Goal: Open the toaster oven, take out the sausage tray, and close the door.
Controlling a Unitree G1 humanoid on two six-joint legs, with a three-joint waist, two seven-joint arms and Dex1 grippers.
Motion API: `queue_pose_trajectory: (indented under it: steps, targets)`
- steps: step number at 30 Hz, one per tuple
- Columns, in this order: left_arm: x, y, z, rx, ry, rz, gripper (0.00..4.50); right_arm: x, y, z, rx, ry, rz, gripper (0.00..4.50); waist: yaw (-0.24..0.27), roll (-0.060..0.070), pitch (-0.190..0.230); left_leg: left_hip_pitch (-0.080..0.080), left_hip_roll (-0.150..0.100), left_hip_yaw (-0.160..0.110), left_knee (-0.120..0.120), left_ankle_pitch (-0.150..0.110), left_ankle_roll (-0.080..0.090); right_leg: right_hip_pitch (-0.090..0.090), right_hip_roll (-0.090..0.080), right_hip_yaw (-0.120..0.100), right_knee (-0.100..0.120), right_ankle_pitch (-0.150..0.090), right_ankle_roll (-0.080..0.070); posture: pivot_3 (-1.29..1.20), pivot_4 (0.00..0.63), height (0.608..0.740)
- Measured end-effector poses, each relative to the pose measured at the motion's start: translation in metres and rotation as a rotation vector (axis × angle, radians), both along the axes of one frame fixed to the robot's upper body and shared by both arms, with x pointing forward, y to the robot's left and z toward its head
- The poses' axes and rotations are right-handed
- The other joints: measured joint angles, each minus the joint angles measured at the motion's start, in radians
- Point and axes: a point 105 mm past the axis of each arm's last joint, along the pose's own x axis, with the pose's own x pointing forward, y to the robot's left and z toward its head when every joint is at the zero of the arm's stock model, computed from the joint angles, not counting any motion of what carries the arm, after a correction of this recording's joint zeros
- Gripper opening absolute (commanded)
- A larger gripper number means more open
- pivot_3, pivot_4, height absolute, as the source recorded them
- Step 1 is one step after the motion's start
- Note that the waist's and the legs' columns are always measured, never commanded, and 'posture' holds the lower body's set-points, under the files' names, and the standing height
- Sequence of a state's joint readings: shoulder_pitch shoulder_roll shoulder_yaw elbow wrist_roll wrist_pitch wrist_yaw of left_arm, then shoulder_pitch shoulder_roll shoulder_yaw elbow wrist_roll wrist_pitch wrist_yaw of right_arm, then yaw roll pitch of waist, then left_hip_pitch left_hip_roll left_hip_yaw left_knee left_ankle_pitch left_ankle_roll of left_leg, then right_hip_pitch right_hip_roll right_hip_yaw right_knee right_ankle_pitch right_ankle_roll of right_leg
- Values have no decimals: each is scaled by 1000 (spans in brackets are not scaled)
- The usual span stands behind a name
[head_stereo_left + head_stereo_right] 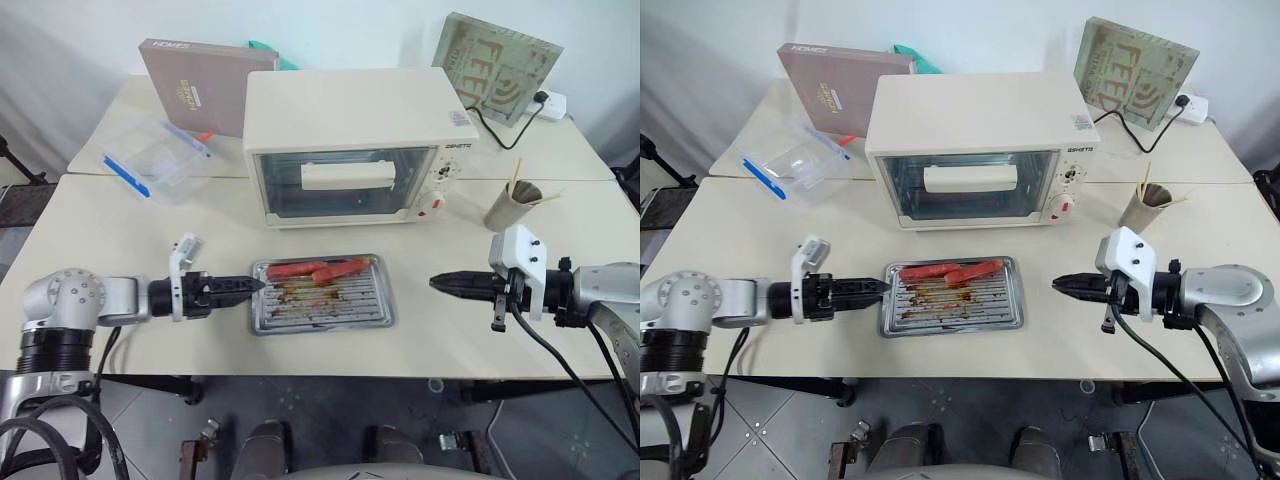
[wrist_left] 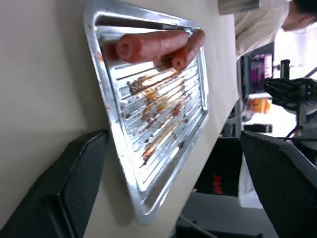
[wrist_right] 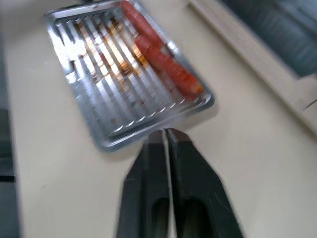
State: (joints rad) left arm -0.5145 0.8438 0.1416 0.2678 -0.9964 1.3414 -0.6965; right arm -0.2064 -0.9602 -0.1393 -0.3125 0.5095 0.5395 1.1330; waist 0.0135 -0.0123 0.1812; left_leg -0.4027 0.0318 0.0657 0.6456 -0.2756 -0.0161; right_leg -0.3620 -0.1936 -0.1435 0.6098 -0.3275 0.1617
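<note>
Resting spot of the sausage tray (image 1: 322, 295): flat on the tabletop (image 1: 120, 230), just in front of the toaster oven (image 1: 355, 145), between the two arms.
Tray contents: two reddish sausages (image 1: 320, 270) lie along the edge nearest the oven; the ridged base carries brown sauce stains.
Toaster oven: stands upright behind the tray, glass front facing the robot, red knob low on its right side.
Door (image 1: 345, 183): up against the oven front, its cream bar handle level across the glass.
Left pincer (image 1: 245, 287): level above the tabletop, pointing at the tray's left edge, tips just beside the rim; the left wrist view shows its two black fingers (image 2: 64, 193) spread wide with the tray's near corner between them, and nothing gripped.
Right pincer (image 1: 445, 284): level, pointing toward the tray's right edge and apart from it; the right wrist view shows its fingers (image 3: 151, 188) almost together with only a thin slit between, holding nothing.
Other things: a clear plastic box with blue clips (image 1: 155, 155) sits at back left, a paper cup of sticks (image 1: 512, 205) stands right of the oven, and a brown book (image 1: 195, 85) leans behind.
</note>
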Motion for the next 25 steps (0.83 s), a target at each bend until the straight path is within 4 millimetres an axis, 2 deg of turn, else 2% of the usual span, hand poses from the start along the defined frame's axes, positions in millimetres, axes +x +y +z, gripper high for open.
queue_pose_trajectory:
  steps: [3,7,10,13,16,20,22,25]
  targets:
    - [9,22,9,70,-155,54,4500,-2,-3,0,28,17,-1,2141,2,0,0,-1,0,1,0,0,0,0,0,0,-1,0,0,0,150,740]
    - [14,26,27,14,-464,42,4500,0,-15,4,100,14,-15,3500,16,-1,1,-2,0,1,2,-1,1,0,0,0,-2,0,0,0,150,740]
    - [12,24,38,31,-654,-21,4500,2,-28,-5,134,51,-33,4465,15,-3,2,-2,0,1,3,-1,1,1,0,0,-2,0,0,0,150,740]
    - [9,25,42,83,-749,-82,4500,4,-42,-13,112,40,-51,4465,11,-3,2,-2,0,1,2,-1,1,0,0,0,-1,0,0,0,150,740]
    - [-4,32,41,119,-843,-212,4500,6,-51,-18,72,5,-61,4465,4,-3,2,-2,0,3,1,-1,1,-1,0,0,-1,0,0,0,150,740]
    - [-23,42,25,193,-847,-401,4500,10,-59,-22,27,-32,-83,4465,-1,-3,2,-2,0,3,1,-1,1,-2,0,0,-1,0,0,0,150,740]
    - [-22,48,15,263,-830,-433,4500,16,-62,-24,8,-62,-121,4465,-2,-3,2,-2,0,3,2,-1,1,-2,0,0,-1,0,0,0,150,740]
    - [-17,53,11,309,-829,-434,4500,24,-69,-31,6,-72,-210,4465,7,-3,2,-2,0,3,3,-1,2,-2,-1,1,1,0,0,0,150,740]
